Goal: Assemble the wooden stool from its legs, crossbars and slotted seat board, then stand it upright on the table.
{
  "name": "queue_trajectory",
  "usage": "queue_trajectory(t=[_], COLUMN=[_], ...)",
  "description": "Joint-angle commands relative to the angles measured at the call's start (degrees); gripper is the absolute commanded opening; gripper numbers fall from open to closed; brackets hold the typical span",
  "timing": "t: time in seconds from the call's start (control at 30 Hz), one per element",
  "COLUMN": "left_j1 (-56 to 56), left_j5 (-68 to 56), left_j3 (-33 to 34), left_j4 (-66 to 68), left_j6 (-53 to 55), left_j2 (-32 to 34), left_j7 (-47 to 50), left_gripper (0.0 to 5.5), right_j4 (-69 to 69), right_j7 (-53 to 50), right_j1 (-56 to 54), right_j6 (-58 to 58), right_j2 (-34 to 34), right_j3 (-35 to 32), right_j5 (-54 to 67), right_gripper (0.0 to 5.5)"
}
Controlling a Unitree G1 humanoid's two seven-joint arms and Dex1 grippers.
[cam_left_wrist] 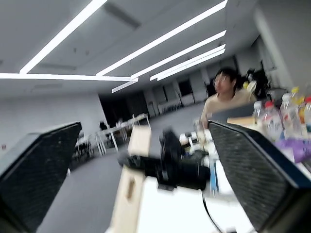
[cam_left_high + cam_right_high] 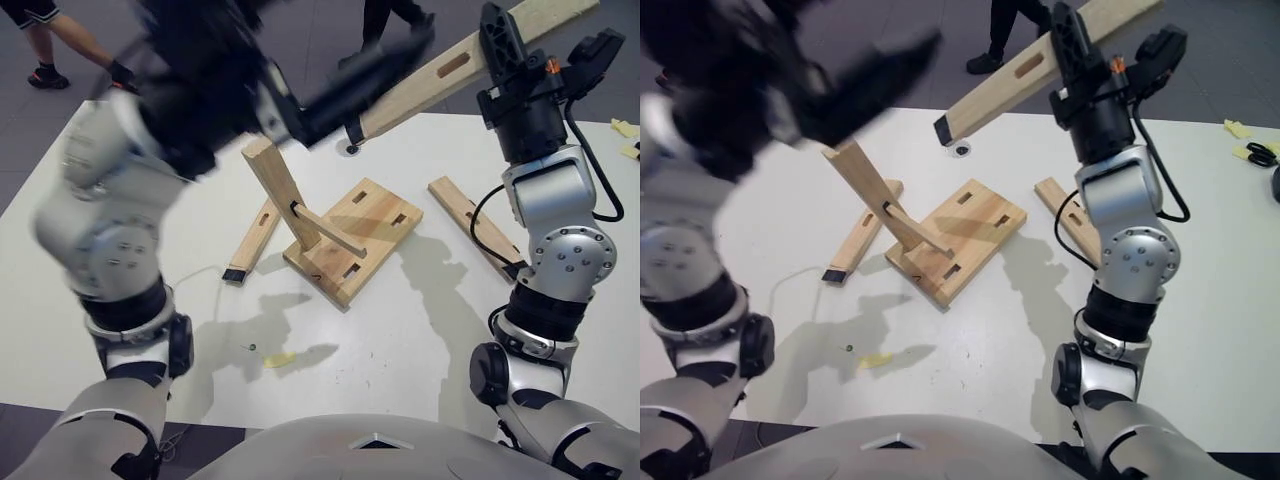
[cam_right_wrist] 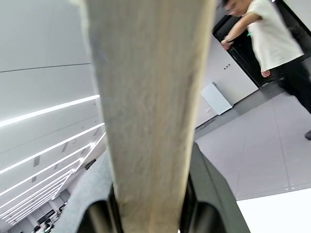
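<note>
In the left eye view the wooden leg [image 2: 415, 92], judged stiff and light, is held high over the table's [image 2: 420, 380] far edge, clamped by the right gripper [image 2: 497, 45] with a long leftward overhang best steadied near its slot; in the left wrist view the left gripper [image 1: 145, 131] is seen spread empty.

The right gripper [image 2: 1072, 50] grips a leg [image 2: 1005, 85] high over the table [image 2: 1210, 260]. On the slotted board [image 2: 980, 228] below, a second leg [image 2: 866, 182] stands tilted.
</note>
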Motion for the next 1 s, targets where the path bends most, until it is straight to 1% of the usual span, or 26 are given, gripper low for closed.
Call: queue_trajectory(t=[0.03, 0.1, 0.17, 0.3, 0.37, 0.43, 0.5, 0.57, 0.67, 0.73, 0.83, 0.9, 0.93, 1.0], left_j1=[-3.57, -2.62, -0.25, 3.15, 5.52, 7.55, 8.98, 10.23, 10.75, 10.76, 11.24, 12.42, 13.09, 13.65], left_j5=[0.2, 2.91, 4.88, 8.15, 11.03, 13.24, 14.05, 14.55, 14.63, 14.2, 13.54, 13.18, 12.77, 11.25], left_j3=[7.41, 9.24, 9.71, 8.26, 6.24, 4.67, 4.02, 3.52, 3.48, 3.68, 2.96, 0.6, -0.86, -3.27], left_j4=[8.9, 11.33, 11.57, 11.94, 12.62, 12.91, 12.81, 12.48, 12.68, 12.94, 13.37, 12.6, 11.76, 10.38], left_j6=[-0.79, -1.51, -1.81, -2.55, -2.97, -3.59, -3.98, -4.37, -4.64, -4.53, -4.28, -4.31, -4.26, -3.91], left_j2=[-0.7, -0.66, -0.2, -0.52, -0.48, -0.81, -1.68, -2.3, -2.79, -3.12, -3.47, -3.3, -3.12, -2.86], left_j7=[13.1, 18.17, 20.75, 22.8, 22.93, 23.03, 23.35, 23.33, 23.46, 23.41, 21.86, 18.5, 16.37, 12.09], left_gripper=[5.4, 5.4, 5.4, 5.4, 5.4, 5.4, 5.4, 5.4, 5.4, 5.4, 5.4, 5.4, 5.4, 5.4], right_j4=[-1.26, -2.72, -4.16, -7.35, -8.68, -9.61, -10.9, -13.24, -13.57, -11.74, -8.1, -5.79, -5.17, -4.31], right_j7=[4.19, 4.57, 5.79, 7.42, 7.14, 7.18, 8.38, 12.28, 18.97, 22.92, 26.48, 27.91, 27.85, 26.3], right_j1=[-0.57, 0.39, 2.27, 5.75, 7.79, 9.3, 10.12, 10.03, 7.64, 4.99, 1.42, 0.37, 0.03, -1.41], right_j6=[6.32, 8.22, 10.65, 14.58, 16.16, 17.46, 18.19, 17.22, 11.73, 8.33, 5.28, 3.84, 4.29, 7.25], right_j2=[-3.99, -5.33, -7.19, -10.66, -12.16, -13.74, -15.53, -18.92, -23.6, -25.52, -26.18, -25.19, -24.22, -22.02], right_j3=[-2.13, -2.1, -1.35, 1.11, 3.34, 5.81, 8.08, 11.62, 15.49, 15.98, 14.86, 13.9, 12.73, 8.96], right_j5=[13.58, 18.73, 22.67, 29.75, 31.72, 28.95, 23.74, 11.84, -5.4, -12.24, -17.66, -19.53, -18.05, -10.09], right_gripper=[1.02, 1.02, 1.02, 1.02, 1.02, 1.02, 1.02, 1.02, 1.02, 1.02, 1.02, 1.02, 1.02, 1.02])
